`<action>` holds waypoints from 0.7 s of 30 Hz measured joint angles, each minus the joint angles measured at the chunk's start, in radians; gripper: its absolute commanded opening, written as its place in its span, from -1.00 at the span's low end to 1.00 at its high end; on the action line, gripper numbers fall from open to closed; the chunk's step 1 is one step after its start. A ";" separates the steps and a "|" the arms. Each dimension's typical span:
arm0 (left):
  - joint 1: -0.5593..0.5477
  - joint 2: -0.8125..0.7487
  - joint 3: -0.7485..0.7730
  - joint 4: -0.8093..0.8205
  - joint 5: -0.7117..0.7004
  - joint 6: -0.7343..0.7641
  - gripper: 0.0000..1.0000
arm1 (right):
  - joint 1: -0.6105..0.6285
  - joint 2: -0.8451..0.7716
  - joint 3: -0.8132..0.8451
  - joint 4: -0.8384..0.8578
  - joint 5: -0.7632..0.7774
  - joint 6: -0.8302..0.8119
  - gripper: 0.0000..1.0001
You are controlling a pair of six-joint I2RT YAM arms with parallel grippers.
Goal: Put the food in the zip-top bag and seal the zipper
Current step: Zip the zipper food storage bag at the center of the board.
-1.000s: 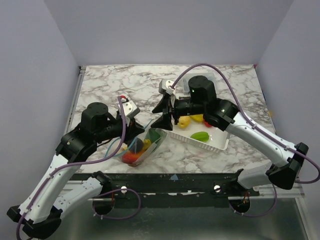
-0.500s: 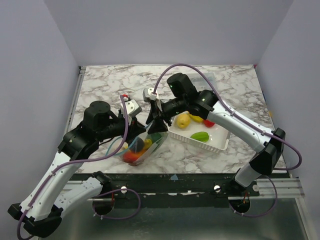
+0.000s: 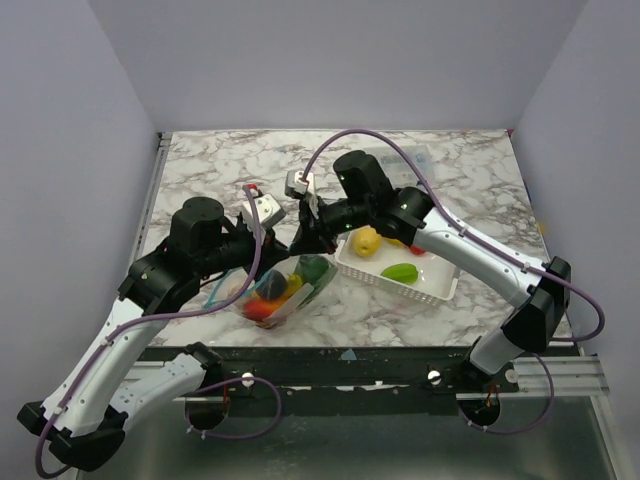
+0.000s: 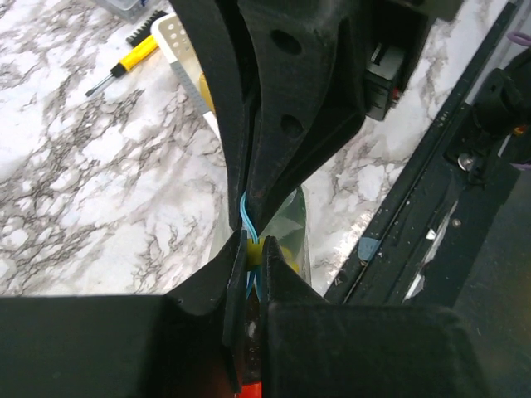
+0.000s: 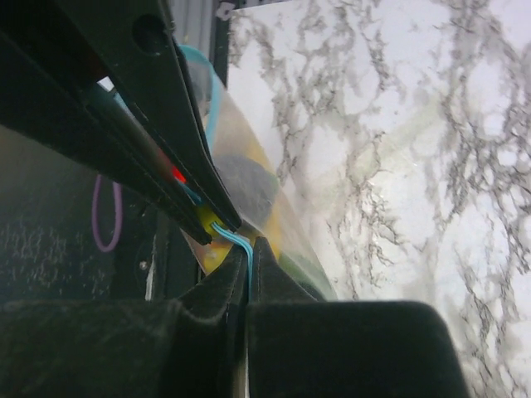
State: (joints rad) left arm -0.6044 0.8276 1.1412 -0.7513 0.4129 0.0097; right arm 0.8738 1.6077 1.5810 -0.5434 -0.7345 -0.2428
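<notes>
A clear zip-top bag (image 3: 300, 297), filled with colourful food (image 3: 268, 292), is seen on the marble table (image 3: 220, 170) beside a white basket (image 3: 441, 282); its blue zipper (image 4: 246, 225) is pinched by the left gripper (image 4: 251, 264) and the right gripper (image 5: 247, 249), both clamped tight.

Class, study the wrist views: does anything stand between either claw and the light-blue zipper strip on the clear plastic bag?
Nothing visible does. The left claw and the right claw each pinch the light-blue zipper strip directly at the mouth of the clear plastic bag.
</notes>
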 measured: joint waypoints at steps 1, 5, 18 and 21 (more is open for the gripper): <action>0.000 0.007 0.005 -0.004 -0.024 -0.002 -1.00 | 0.003 -0.007 -0.013 0.027 0.035 0.034 -1.00; 0.003 0.036 0.024 -0.006 -0.074 -0.003 -1.00 | 0.021 -0.019 -0.043 0.098 0.194 0.172 -1.00; 0.008 0.042 0.046 -0.026 -0.229 -0.023 -1.00 | 0.020 0.041 -0.044 0.258 0.542 0.468 -1.00; 0.008 0.034 0.048 -0.045 -0.251 -0.026 -1.00 | -0.011 0.067 -0.039 0.286 0.574 0.493 -1.00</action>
State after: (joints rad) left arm -0.5968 0.8616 1.1893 -0.7963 0.1616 -0.0166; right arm 0.8631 1.6749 1.5421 -0.2573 -0.1604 0.2501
